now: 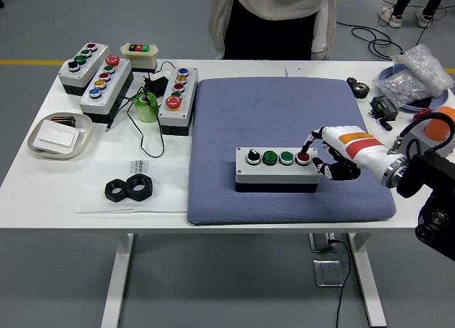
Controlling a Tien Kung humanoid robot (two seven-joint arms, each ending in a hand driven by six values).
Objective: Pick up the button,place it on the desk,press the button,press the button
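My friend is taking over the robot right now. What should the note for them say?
Right hand: at the right end of the button box, one fingertip on or just over its red button; holding nothing.
Left hand: not in view.
The button box sits on the blue mat, so picking and placing look done.
Left: finish this press; I cannot tell how many presses are done.
A person stands at the far side, touching nothing.

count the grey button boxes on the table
4. One grey four-button box sits on the blue mat by the right hand; three more stand at the table's far left: two side by side, one beside the mat. A small cream switch box isn't counted.
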